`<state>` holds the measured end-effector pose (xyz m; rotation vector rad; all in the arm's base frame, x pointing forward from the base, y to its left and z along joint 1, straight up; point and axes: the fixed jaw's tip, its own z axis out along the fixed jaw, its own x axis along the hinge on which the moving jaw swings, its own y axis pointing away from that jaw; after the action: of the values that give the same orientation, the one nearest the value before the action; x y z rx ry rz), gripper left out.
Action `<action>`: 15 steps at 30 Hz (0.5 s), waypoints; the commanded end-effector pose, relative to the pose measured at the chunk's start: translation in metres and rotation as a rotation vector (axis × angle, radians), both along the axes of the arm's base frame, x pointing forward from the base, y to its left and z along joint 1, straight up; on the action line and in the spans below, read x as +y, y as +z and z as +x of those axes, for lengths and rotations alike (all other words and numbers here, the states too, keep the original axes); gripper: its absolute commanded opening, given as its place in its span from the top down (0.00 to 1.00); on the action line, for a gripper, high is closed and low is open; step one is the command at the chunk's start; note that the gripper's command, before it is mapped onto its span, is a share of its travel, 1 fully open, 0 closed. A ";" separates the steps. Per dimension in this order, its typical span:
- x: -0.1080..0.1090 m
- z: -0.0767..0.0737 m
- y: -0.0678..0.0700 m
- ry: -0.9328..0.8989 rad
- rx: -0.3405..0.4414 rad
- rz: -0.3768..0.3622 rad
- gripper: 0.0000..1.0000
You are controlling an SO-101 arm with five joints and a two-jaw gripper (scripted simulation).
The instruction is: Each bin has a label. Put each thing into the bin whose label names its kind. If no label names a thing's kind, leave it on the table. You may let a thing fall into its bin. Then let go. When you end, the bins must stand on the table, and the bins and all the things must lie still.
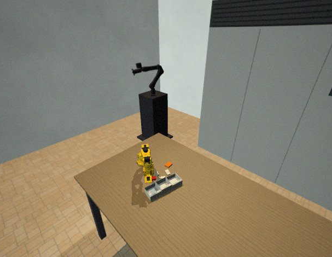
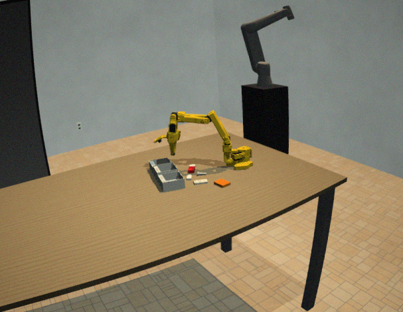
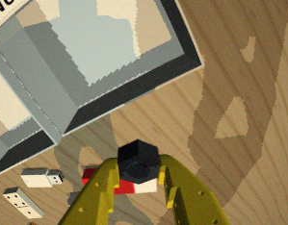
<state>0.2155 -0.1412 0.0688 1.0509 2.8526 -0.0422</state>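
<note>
My gripper (image 3: 139,172) (image 2: 172,152) (image 1: 147,179) is shut on a small black hex nut (image 3: 138,157) and holds it above the table, just beside the end of the row of grey bins (image 2: 172,186) (image 1: 161,195). A red and white block (image 2: 191,168) (image 3: 130,187) lies on the table below the gripper.
A small bolt (image 2: 200,173), a white plug (image 2: 188,176) (image 3: 39,178), a white strip (image 2: 200,181) (image 3: 22,201) and an orange flat piece (image 2: 222,182) (image 1: 168,164) lie on the table between the bins and the arm's base (image 2: 240,157).
</note>
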 end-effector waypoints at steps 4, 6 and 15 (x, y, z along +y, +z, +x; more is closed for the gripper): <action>-0.001 0.005 0.010 0.017 -0.038 -0.026 1.00; -0.001 0.006 0.010 0.021 -0.041 -0.029 1.00; -0.005 0.016 0.010 0.049 -0.065 -0.049 1.00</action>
<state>0.2241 -0.1442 0.0675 1.0018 2.8450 -0.0523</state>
